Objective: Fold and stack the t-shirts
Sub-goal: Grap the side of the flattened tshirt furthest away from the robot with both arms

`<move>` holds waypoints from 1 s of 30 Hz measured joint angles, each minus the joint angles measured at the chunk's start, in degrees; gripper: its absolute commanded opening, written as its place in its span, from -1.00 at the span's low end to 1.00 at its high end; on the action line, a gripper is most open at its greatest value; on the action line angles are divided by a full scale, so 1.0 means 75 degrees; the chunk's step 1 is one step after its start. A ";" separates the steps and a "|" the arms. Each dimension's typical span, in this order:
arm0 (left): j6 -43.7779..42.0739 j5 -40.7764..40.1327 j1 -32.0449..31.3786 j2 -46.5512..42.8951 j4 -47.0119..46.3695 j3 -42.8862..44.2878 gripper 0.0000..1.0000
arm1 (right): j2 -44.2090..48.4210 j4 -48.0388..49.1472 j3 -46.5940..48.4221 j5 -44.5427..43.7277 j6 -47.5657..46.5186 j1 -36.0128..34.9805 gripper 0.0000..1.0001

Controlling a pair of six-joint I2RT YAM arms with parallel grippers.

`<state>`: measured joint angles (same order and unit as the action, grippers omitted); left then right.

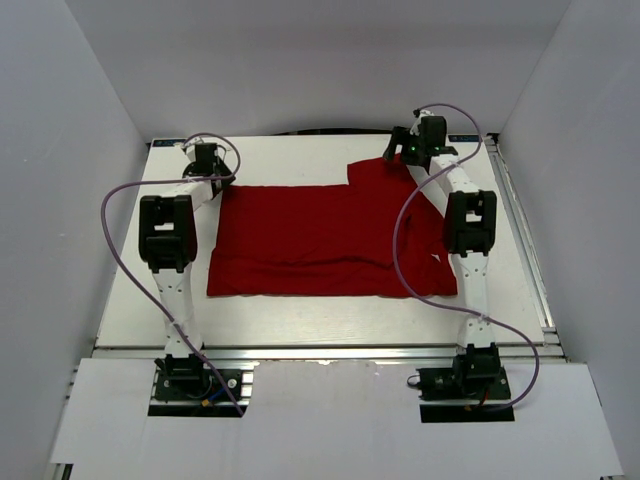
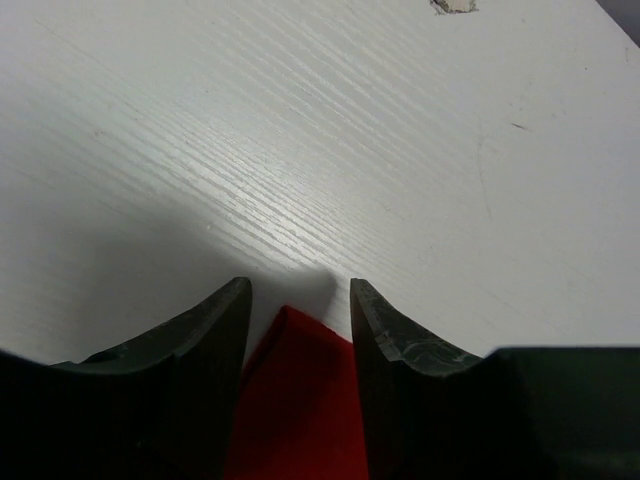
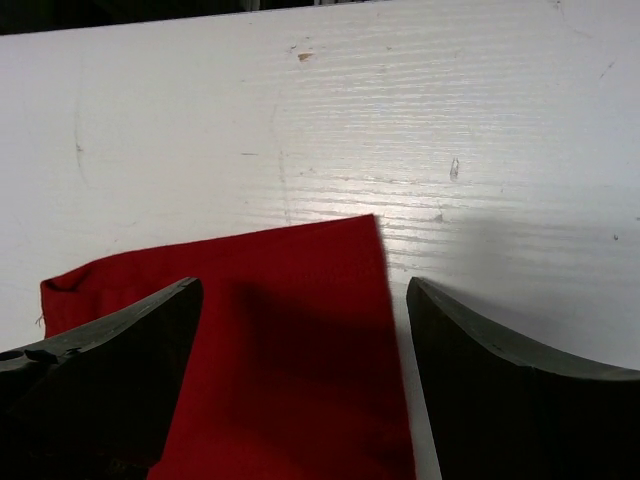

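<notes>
One bright red t-shirt (image 1: 310, 235) lies spread flat on the white table (image 1: 300, 318), its hem toward the left. My left gripper (image 1: 211, 170) is at the shirt's far left corner. In the left wrist view the fingers (image 2: 299, 288) stand apart, with a pointed corner of red cloth (image 2: 295, 400) lying between them on the table, not pinched. My right gripper (image 1: 406, 151) hovers over the far right sleeve (image 1: 375, 172). Its jaws (image 3: 305, 285) are wide open above the flat red cloth (image 3: 290, 255), whose straight edge runs near the right finger.
White walls (image 1: 70, 120) close in the table on the left, back and right. Purple cables (image 1: 112, 240) loop beside both arms. Aluminium rails (image 1: 530, 270) run along the right and near edges. Bare table shows beyond the shirt (image 2: 350, 150) (image 3: 350, 120).
</notes>
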<state>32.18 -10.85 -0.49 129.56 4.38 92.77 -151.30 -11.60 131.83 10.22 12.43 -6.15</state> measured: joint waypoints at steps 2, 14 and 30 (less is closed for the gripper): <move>0.0029 0.0052 0.0006 0.0029 -0.0067 0.0006 0.01 | -0.0108 0.0082 0.0087 0.0128 0.0082 0.0067 0.79; 0.0195 0.0606 0.0052 0.0044 -0.0216 -0.0055 -0.01 | -0.0189 0.0361 0.0093 0.0466 0.0114 0.0122 0.78; -0.0012 0.0201 0.0047 -0.0373 0.0624 -0.0323 -0.06 | -0.0189 0.0682 -0.0064 0.0527 0.0085 0.0119 0.79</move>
<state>32.10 -9.34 -0.14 126.76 9.06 90.35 -152.73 -6.48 131.35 14.17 13.06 -5.26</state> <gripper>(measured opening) 0.483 0.891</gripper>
